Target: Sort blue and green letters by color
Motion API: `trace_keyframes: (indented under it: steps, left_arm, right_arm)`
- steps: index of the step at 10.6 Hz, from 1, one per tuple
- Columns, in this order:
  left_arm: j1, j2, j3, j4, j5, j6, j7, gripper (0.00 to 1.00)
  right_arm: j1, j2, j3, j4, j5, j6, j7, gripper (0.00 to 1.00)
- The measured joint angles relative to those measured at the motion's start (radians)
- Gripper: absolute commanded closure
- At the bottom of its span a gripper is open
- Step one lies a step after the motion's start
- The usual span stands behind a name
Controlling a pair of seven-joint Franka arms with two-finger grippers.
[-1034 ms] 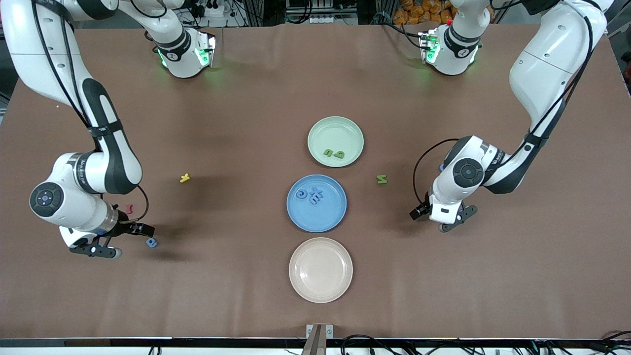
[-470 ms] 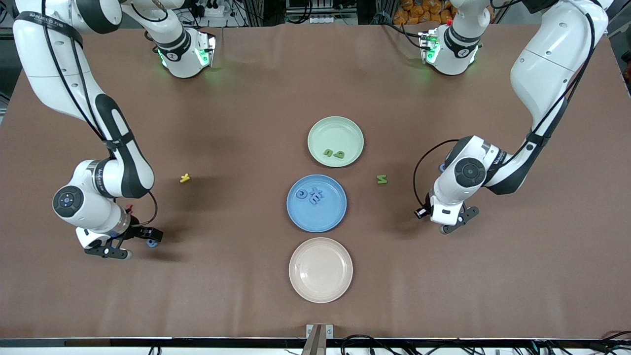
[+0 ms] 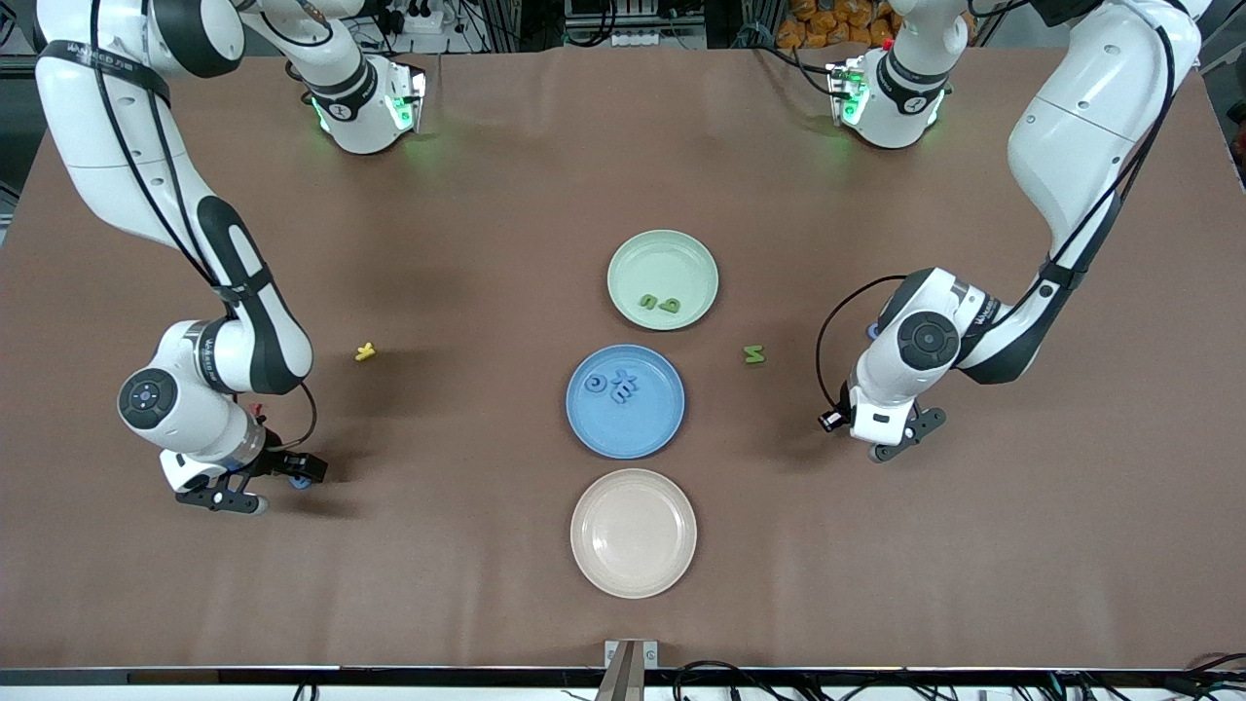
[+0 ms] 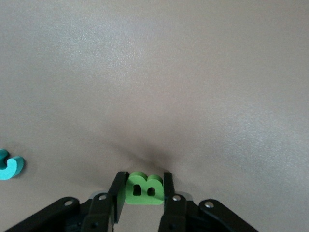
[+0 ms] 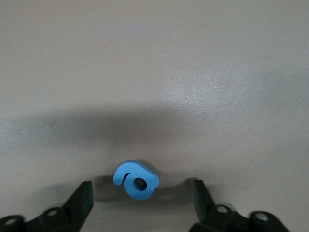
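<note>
Two picks running in parallel. Left gripper (image 4: 141,193) is down at the table toward the left arm's end, jaws clenched on a green letter B (image 4: 143,188), pinched by its sides; whether it's off the surface yet, can't tell. A small teal piece (image 4: 9,165) lies on the cloth nearby in the left wrist view, untouched. Right gripper (image 5: 140,198) is low toward the right arm's end, jaws spread wide and straddling a blue letter (image 5: 136,179) that lies flat between them with a gap on both sides, so nothing is grasped there yet. In the front view that blue letter (image 3: 306,478) only just shows at the fingertips. Sorted so far: green plate (image 3: 663,245) holds two green letters (image 3: 660,303), blue plate (image 3: 626,438) holds a few blue letters (image 3: 613,383); the beige plate (image 3: 633,565), nearest the front edge, carries nothing. One more green letter (image 3: 754,354) sits loose on the table between the plates and the left arm. Yellow letter (image 3: 365,351) isn't part of the job. My read on next: right jaws close squarely on the blue piece, it's thin so they need to sit low enough; left lifts straight and carries the B over the green plate, releasing clear of the two already there.
</note>
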Motion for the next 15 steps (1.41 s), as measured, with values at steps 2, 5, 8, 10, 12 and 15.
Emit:
trace_keyframes:
  steps: [2,5,8,10,12,15]
  left_arm:
    - [0.000,0.000,0.000,0.000,0.000,0.000,-0.001,1.00]
    - [-0.001,-0.002,-0.024,0.011,0.000,0.003,-0.048,1.00]
    - [-0.058,-0.007,-0.084,0.012,0.000,-0.016,-0.186,1.00]
    - [-0.142,-0.022,-0.110,0.012,0.000,-0.048,-0.319,1.00]
    - [-0.219,-0.032,-0.152,0.012,0.000,-0.062,-0.457,1.00]
    - [-0.309,-0.037,-0.185,0.013,0.000,-0.068,-0.591,1.00]
  right_arm:
    - [0.000,0.003,0.000,0.003,0.000,0.004,-0.045,1.00]
    - [0.000,0.000,-0.001,0.010,0.000,0.003,-0.069,1.00]
    - [0.000,0.001,0.001,0.020,0.000,-0.001,-0.069,1.00]
    - [0.002,0.001,0.005,0.053,0.005,-0.051,-0.024,1.00]
    - [0.038,0.000,0.015,0.078,0.006,-0.083,0.132,1.00]
    - [0.163,0.000,0.021,0.084,0.009,-0.087,0.462,1.00]
